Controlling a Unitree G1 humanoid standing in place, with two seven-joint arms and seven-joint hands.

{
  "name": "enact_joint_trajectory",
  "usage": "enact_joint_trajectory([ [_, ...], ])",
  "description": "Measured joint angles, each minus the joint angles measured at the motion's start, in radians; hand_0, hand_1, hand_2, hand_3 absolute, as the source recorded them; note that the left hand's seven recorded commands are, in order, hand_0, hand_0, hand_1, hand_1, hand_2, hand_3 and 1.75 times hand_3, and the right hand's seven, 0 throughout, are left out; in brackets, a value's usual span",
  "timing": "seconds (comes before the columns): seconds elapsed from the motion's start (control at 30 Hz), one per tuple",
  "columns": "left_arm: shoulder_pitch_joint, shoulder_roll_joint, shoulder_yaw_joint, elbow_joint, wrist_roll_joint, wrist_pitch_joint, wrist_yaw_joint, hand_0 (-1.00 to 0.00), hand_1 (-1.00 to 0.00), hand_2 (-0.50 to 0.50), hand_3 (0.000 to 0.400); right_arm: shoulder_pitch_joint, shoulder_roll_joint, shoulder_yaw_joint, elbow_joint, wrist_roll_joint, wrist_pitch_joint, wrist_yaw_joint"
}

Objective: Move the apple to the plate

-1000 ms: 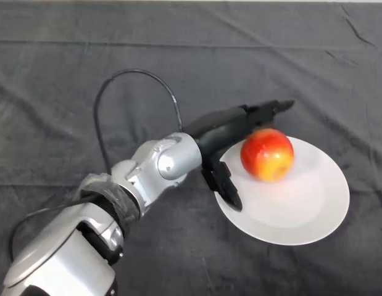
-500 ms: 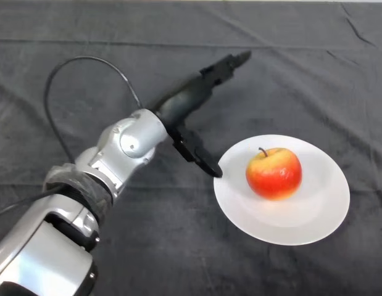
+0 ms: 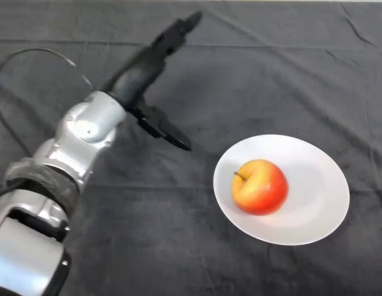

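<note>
Head view: hand (image 3: 141, 77) spread, empty.

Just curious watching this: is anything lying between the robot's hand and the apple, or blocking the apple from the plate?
Nothing visible. Only bare dark cloth lies between the open left hand and the apple, which already rests on the plate.

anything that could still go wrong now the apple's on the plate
1. The apple lies left of centre on the shallow white plate, tilted with its stem sideways; it might roll toward the rim.
2. The robot hand is open and well clear, so a stray arm sweep seems the only collision risk.
</note>
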Motion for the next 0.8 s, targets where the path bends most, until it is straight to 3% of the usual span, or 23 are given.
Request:
enact_joint_trajectory([
  [0.47,0.196,0.098,0.171,0.012,-0.094,-0.044,-0.001,0.00,0.00,0.00,0.000,0.001,0.000,0.0004,0.004,-0.0002,0.001,0.0000],
  [0.8,0.218,0.122,0.273,0.021,-0.145,-0.033,0.002,0.00,0.00,0.00,0.000,0.001,0.001,0.0009,0.006,-0.0002,0.001,0.0000],
])
